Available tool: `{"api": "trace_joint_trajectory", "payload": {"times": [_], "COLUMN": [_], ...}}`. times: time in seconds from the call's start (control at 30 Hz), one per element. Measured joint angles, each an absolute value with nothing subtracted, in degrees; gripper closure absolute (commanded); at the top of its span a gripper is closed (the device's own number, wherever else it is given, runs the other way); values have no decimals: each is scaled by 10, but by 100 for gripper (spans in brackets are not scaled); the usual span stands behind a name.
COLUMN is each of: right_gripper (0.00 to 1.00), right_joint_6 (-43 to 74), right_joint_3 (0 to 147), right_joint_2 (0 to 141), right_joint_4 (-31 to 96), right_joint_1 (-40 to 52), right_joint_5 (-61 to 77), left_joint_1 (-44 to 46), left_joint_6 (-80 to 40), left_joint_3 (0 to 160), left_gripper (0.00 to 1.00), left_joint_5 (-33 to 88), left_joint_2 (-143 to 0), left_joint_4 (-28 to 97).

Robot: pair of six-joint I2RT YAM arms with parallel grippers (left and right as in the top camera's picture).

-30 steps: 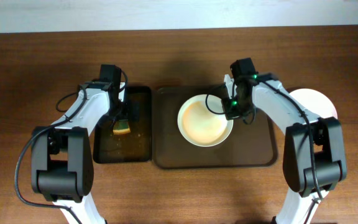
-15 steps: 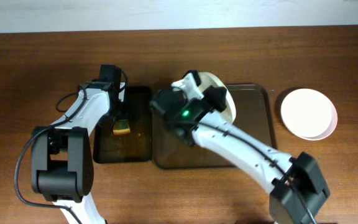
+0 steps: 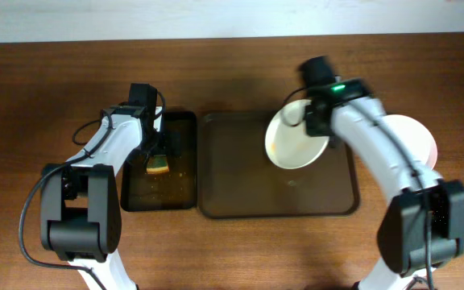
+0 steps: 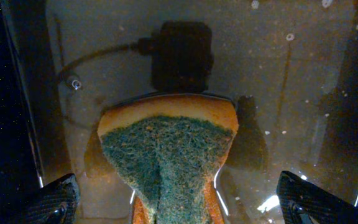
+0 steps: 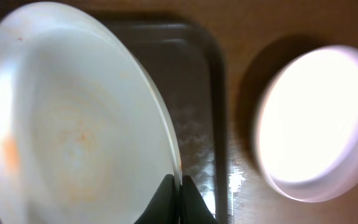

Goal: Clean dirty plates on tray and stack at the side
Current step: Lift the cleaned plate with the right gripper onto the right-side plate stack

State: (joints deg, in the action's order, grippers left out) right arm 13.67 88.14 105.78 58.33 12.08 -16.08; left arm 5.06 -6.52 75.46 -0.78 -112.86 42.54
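**Change of state.** One second ago the plate [image 3: 295,138] lay flat in the middle of the tray [image 3: 240,181], with the right gripper [image 3: 318,122] at its right rim. Half a second ago the right arm had swung it up. The plate now hangs tilted above the right part of the tray, clear of the tray floor and near the side plate [image 5: 316,118]. The left arm has not moved in any of the three overhead pictures.

**Gripper state.**
- Right gripper: clamped on the plate's rim, as the right wrist view shows.
- Left gripper [image 3: 158,151]: poised over the small tray [image 3: 180,189]. Its fingertips [image 4: 55,199] show well to either side of the sponge [image 4: 166,149]. They do not hold the sponge.

**Meaning for the task.** The plate is off the tray and in transit. An orange smear shows on its face in the right wrist view, so it is probably not yet clean. Stacking it on the side plate now would likely carry residue across.

**Count.**
- Plates: two, one held and one on the table [image 3: 55,80] to the right.
- Trays: two. No plate lies on either.
- Sponges: one, in the small tray.
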Motion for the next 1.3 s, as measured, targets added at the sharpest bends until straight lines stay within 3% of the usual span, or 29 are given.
{"api": "trace_joint_trajectory", "payload": {"times": [0.17,0.23,0.33,0.43,0.73,0.77,0.8,0.93,1.13,1.23,1.3], "right_gripper": [96,96,96,96,96,85,65,27,18,2,2], "right_joint_6": [48,38,34,32,32,32,32,34,-78,-112,-125], "right_joint_3": [884,884,884,883,882,882,882,882,884,884,884], "right_joint_2": [1058,1058,1060,1083,1129,1129,1129,1129,1129,1129,1129], "right_joint_4": [568,548,543,542,589,598,604,605,627,640,641], "right_joint_1": [-172,-280,-372,-416,-418,-418,-418,-416,-376,-255,-153], "right_joint_5": [101,149,164,164,136,136,136,153,268,267,244], "left_joint_1": [51,51,51,51,51,51,51,51,51,51,51], "left_joint_6": [-65,-65,-65,-65,-65,-65,-65,-65,-65,-65,-65], "left_joint_3": [755,755,755,755,755,755,755,755,755,755,755], "left_gripper": [0,0,0,0,0,0,0,0,0,0,0], "left_joint_5": [-6,-6,-6,-6,-6,-6,-6,-6,-6,-6,-6], "left_joint_2": [-1129,-1129,-1129,-1129,-1129,-1129,-1129,-1129,-1129,-1129,-1129], "left_joint_4": [426,426,425,426,425,425,425,426,425,425,425]}}
